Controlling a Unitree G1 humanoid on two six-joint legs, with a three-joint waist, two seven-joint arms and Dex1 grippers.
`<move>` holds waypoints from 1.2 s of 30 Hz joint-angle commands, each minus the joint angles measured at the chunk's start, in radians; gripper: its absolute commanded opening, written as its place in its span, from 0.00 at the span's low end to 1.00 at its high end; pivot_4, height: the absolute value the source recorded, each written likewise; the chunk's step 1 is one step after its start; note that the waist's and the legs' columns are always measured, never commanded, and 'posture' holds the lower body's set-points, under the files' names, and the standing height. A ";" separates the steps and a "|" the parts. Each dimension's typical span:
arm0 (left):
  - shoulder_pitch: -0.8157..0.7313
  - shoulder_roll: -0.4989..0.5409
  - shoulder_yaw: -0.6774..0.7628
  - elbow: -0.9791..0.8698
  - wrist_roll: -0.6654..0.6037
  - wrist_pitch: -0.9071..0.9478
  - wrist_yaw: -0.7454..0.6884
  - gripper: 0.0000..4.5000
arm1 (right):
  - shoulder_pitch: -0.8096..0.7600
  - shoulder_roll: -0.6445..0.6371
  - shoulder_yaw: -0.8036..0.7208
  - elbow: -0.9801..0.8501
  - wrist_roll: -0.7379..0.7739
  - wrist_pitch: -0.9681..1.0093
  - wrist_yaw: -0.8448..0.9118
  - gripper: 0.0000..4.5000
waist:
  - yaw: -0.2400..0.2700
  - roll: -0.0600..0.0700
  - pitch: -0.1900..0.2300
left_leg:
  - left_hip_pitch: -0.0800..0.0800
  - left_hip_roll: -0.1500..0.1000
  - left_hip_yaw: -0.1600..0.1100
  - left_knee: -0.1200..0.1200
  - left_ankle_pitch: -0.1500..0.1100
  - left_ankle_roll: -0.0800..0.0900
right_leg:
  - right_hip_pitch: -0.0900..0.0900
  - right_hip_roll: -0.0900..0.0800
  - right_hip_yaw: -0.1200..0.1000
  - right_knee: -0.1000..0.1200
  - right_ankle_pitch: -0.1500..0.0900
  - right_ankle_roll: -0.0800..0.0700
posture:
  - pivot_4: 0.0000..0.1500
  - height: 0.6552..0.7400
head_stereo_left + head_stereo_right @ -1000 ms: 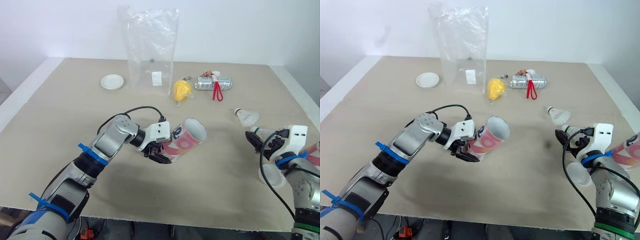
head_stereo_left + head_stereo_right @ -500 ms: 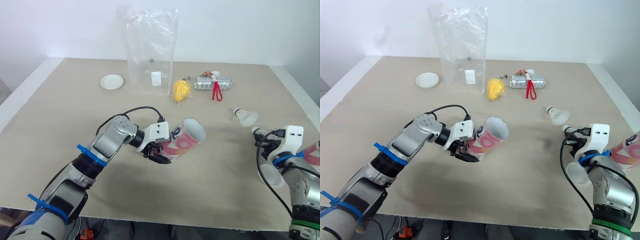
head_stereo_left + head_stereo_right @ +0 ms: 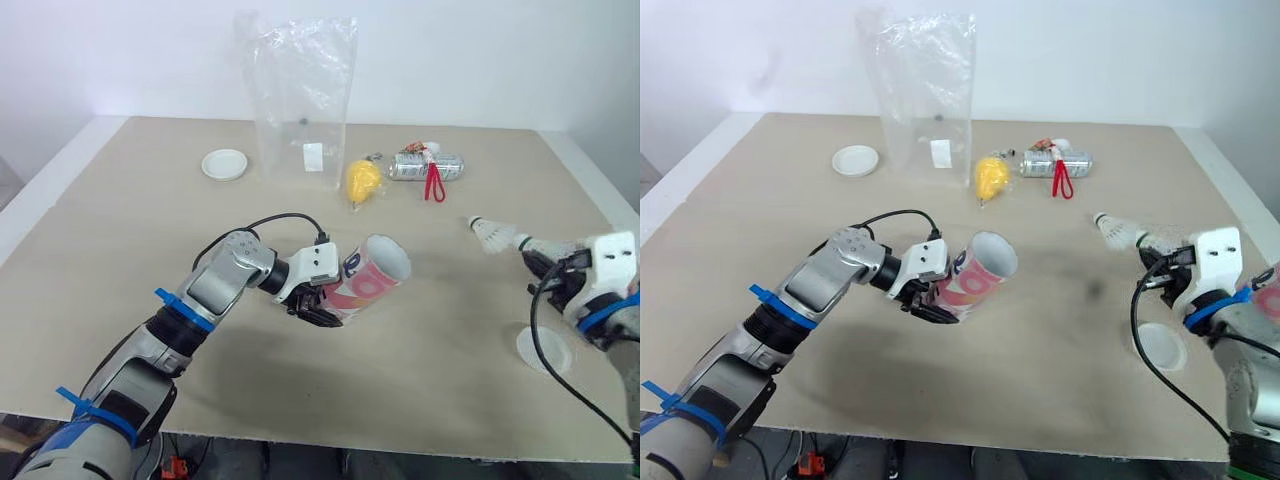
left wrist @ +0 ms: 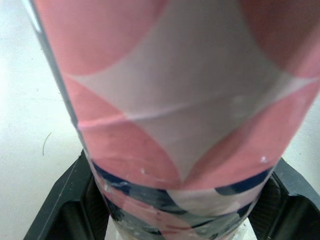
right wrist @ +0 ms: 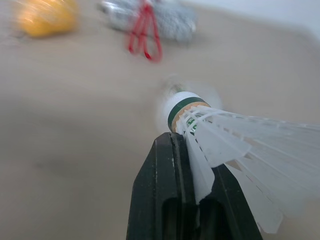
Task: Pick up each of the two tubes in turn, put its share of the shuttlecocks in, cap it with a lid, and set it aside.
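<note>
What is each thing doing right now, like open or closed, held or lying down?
Pink tube: uncapped, tilted, held by left gripper.
Held shuttlecock: pinched in right gripper.
Other shuttlecock: lying loose.
Far lid: lying flat, unused.
Near lid: lying flat, unused.
Plastic bag: standing upright.

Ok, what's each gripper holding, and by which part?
Left gripper: pink-and-white cardboard tube, near its bottom end. Right gripper: white feathered shuttlecock, by its skirt.
</note>
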 commanded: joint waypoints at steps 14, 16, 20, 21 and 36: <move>-0.043 -0.014 0.000 0.067 0.015 -0.032 -0.027 0.66 | -0.452 -0.287 0.389 -0.215 -0.007 -0.346 0.594 0.01 | 0.003 -0.012 0.000 | -0.005 0.000 -0.003 -0.001 0.000 0.000 | -0.002 -0.002 -0.004 -0.002 -0.002 -0.001 | 1.00 1.00; -0.039 -0.010 0.003 0.061 0.014 -0.028 -0.025 0.66 | -0.459 -0.287 0.398 -0.194 -0.023 -0.382 0.630 0.01 | 0.003 -0.012 0.000 | -0.005 0.000 -0.004 -0.001 0.000 0.000 | -0.002 -0.002 -0.005 -0.002 -0.002 -0.001 | 1.00 1.00; -0.027 -0.004 0.003 0.043 0.013 -0.019 -0.019 0.66 | -0.474 -0.282 0.410 -0.147 -0.048 -0.442 0.682 0.01 | 0.002 -0.012 0.000 | -0.004 0.000 -0.003 0.000 0.000 0.000 | -0.002 -0.002 -0.005 -0.002 -0.002 -0.002 | 1.00 1.00; -0.026 -0.003 0.003 0.039 0.012 -0.016 -0.018 0.66 | -0.475 -0.281 0.410 -0.137 -0.053 -0.455 0.692 0.01 | 0.002 -0.012 0.000 | -0.004 0.000 -0.003 0.000 0.000 0.000 | -0.002 -0.001 -0.005 -0.002 -0.002 -0.002 | 1.00 1.00; -0.014 0.000 0.001 0.021 0.009 0.000 -0.002 0.66 | -0.525 -0.237 0.459 -0.077 -0.074 -0.520 0.751 0.23 | 0.002 -0.012 0.000 | -0.004 0.000 -0.003 0.000 0.000 0.000 | -0.002 -0.001 -0.005 -0.001 -0.001 -0.002 | 1.00 1.00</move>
